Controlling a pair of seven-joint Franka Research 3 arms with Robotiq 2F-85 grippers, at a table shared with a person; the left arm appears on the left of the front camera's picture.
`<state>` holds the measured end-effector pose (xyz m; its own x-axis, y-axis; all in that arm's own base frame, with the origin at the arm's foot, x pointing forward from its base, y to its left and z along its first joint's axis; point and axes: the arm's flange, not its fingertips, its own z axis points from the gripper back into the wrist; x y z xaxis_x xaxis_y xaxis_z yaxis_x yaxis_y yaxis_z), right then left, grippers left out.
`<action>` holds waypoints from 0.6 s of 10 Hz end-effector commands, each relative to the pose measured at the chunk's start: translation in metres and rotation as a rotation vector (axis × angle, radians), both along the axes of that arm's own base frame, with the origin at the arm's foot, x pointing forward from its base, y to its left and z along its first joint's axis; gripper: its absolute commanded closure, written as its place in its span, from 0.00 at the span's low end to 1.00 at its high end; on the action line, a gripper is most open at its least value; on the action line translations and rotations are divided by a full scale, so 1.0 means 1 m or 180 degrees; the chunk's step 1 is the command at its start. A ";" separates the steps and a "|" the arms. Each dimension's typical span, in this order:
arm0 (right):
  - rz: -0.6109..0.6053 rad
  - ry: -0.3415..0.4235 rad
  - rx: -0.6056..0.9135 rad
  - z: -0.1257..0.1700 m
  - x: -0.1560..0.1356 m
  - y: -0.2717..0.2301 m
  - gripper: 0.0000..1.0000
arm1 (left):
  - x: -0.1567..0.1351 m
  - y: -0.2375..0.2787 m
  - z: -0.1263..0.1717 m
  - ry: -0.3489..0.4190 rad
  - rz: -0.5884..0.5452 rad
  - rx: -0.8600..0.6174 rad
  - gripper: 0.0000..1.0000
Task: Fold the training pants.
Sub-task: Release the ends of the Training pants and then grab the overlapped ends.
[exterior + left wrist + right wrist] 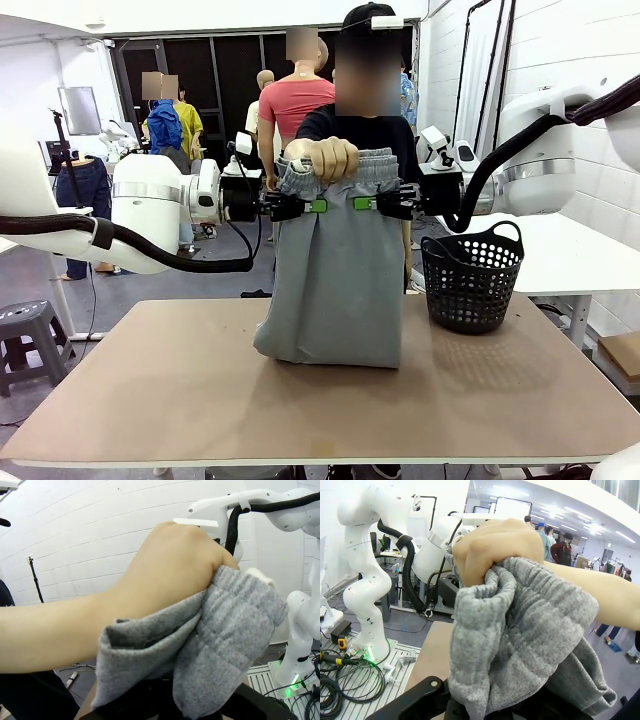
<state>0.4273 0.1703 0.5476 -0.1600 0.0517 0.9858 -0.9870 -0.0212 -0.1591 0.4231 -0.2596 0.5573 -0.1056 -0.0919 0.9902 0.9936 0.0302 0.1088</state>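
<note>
The left gripper has its fingers pinched tight on the training pants just under the gathered waistband. The right gripper is clamped on the same cloth, its fingers near the left ones and facing them. Just above the two pairs of fingers, a person's hand grips the waistband in a fist. Below the fingers the pants hang mostly flat, their lower end resting on the table. Out past the right fingers a black basket stands on the table.
</note>
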 end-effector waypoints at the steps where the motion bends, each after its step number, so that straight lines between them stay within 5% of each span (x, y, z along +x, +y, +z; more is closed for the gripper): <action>1: 0.0000 -0.0018 0.0064 0.000 -0.005 0.001 1.00 | -0.001 -0.001 0.002 -0.0021 -0.0008 -0.0016 1.00; 6: 0.0000 -0.0018 0.0064 0.000 -0.005 0.001 1.00 | -0.001 -0.001 0.002 -0.0021 -0.0008 -0.0016 1.00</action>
